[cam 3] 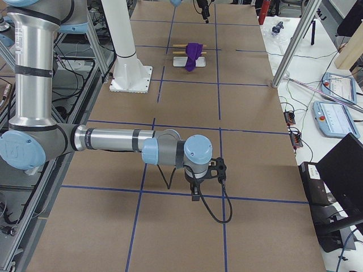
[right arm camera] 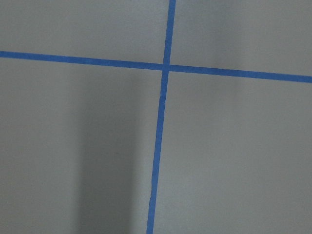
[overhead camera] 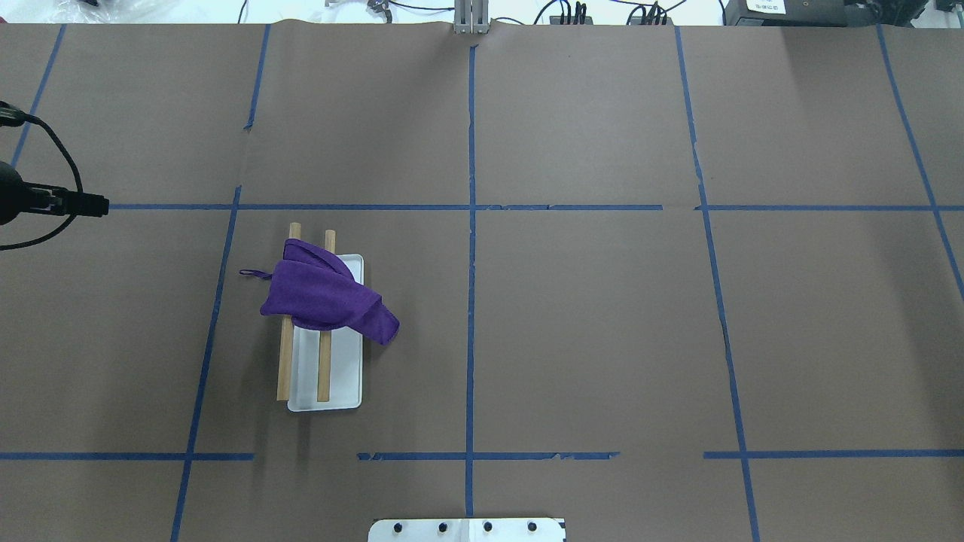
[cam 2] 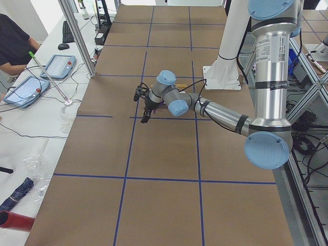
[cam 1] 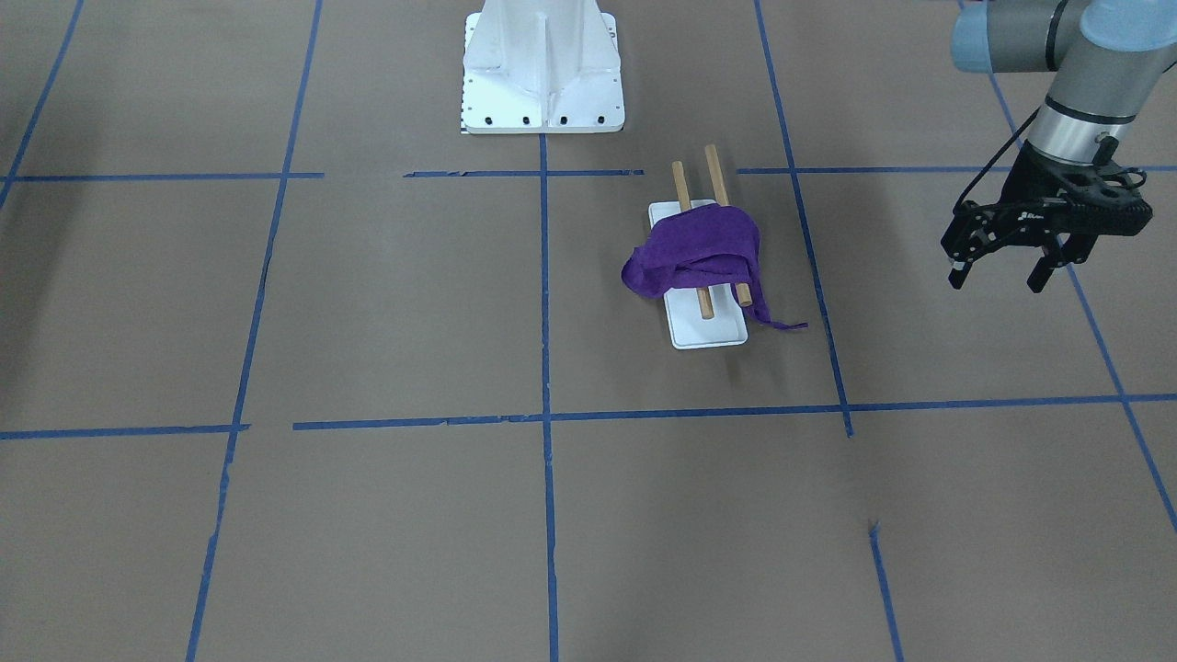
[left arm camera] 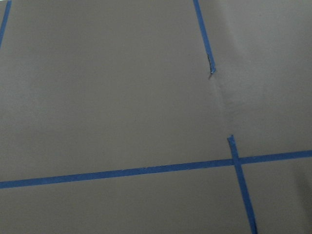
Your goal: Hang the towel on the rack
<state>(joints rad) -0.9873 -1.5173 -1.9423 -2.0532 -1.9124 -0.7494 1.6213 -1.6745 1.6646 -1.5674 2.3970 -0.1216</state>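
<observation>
Right end effector (cam 3: 205, 174), nearest in the right-side view, hangs low over the tabletop (cam 3: 170, 226); fingers spread. Left end effector (cam 1: 999, 279): fingers spread, empty, well apart from the rack (cam 1: 710, 333). Towel (cam 1: 703, 246) bunched across both dowels (cam 1: 681, 182), one end drooping over the rack's side, loop tag (cam 1: 783, 325) trailing onto the tabletop.

i get even overhead light; a broad soft shadow under the right gripper (cam 3: 196, 194); wrist views slightly blurred.
</observation>
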